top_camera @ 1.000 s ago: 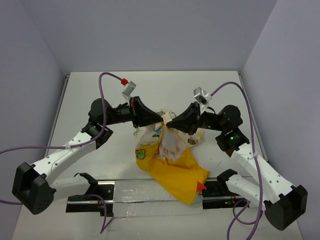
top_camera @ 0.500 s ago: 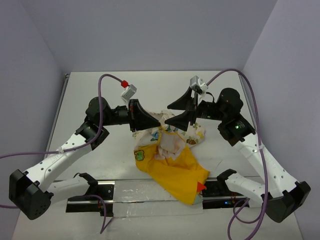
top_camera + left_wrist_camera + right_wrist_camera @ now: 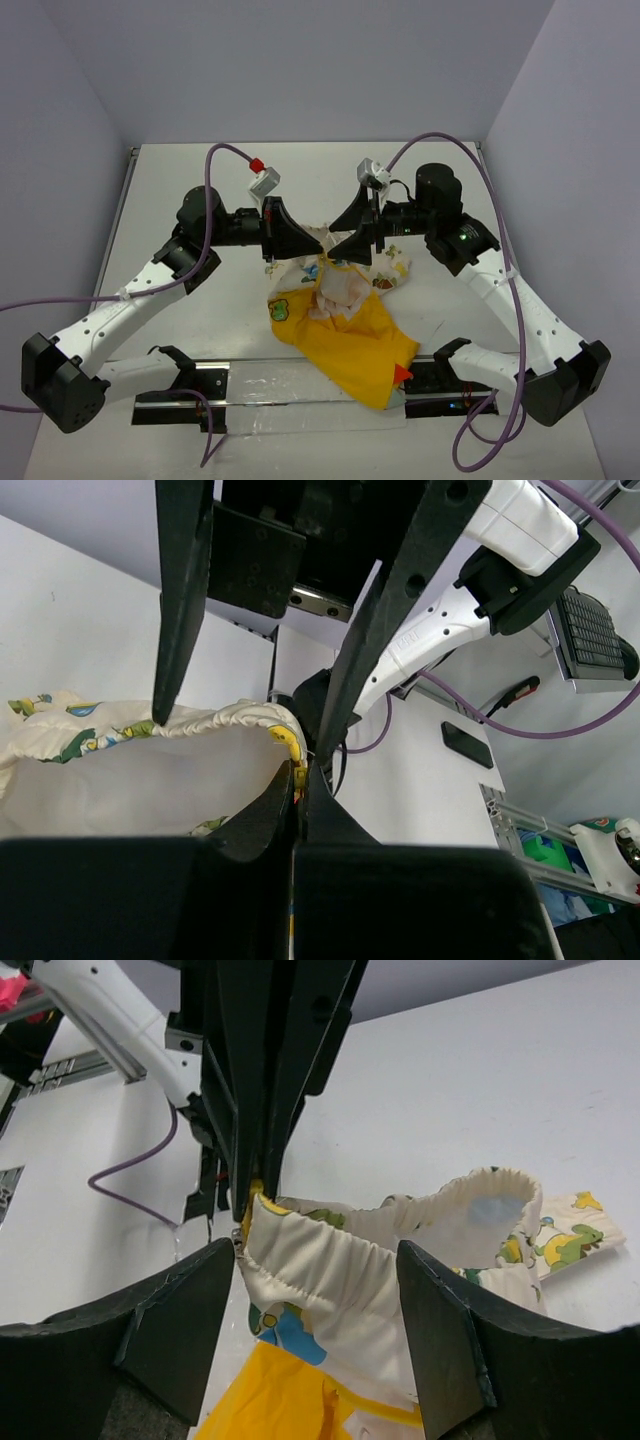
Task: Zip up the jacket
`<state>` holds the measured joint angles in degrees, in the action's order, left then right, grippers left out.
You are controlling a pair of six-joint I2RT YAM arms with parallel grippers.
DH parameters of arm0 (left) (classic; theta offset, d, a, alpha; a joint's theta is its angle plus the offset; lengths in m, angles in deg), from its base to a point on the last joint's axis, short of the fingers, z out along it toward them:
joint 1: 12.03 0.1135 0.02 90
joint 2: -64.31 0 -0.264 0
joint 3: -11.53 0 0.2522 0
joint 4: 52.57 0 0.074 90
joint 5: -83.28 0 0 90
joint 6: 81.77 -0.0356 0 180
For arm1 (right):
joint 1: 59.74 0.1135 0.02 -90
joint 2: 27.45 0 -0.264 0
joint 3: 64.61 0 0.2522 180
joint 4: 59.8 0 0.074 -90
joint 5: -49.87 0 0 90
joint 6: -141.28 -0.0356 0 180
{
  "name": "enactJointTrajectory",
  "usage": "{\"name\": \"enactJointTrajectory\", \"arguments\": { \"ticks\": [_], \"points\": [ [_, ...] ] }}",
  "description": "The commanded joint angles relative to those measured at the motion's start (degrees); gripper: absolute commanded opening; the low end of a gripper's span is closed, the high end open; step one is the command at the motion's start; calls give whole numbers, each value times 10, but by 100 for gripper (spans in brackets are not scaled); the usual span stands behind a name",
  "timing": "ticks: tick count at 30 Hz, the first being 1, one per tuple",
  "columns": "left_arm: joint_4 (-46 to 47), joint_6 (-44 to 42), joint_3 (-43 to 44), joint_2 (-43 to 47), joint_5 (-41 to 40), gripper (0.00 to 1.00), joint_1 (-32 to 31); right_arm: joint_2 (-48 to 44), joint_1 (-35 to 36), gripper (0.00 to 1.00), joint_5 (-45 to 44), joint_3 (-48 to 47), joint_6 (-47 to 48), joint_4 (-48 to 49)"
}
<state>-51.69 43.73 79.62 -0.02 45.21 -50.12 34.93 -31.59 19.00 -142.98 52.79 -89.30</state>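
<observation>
The jacket [image 3: 345,345] lies crumpled mid-table, its yellow part toward the near edge, with a green patch [image 3: 281,309] and a red tip [image 3: 403,373]. The cream cartoon-print fabric [image 3: 392,268] is lifted at the far side. My left gripper [image 3: 319,243] is shut on the jacket's yellow zipper edge [image 3: 289,745], holding it up. Facing it, my right gripper [image 3: 347,233] stands open. Its fingers [image 3: 185,1325] straddle the gathered cream hem [image 3: 335,1260] without pinching it.
A black rail [image 3: 250,385] with a clear plastic sheet runs along the near edge, partly under the jacket. Purple cables [image 3: 225,160] arc over both arms. Grey walls close the table at the back and sides.
The right gripper has opened and let go of the jacket, and its wrist has shifted left and back. The left gripper keeps its hold, nearly unmoved.
</observation>
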Motion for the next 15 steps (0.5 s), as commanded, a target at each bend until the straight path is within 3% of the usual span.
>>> {"name": "enactJointTrajectory", "arguments": {
  "ticks": [1,5,15],
  "points": [
    [2,-19,39,-2,14,0,-1,2,10,74,31,-32,34,-24],
    [2,-20,45,-8,17,0,-1,5,21,72,31,-33,35,-24],
    [-8,-28,48,-15,18,0,-1,10,28,45,34,-47,32,-16]
  ]
}}
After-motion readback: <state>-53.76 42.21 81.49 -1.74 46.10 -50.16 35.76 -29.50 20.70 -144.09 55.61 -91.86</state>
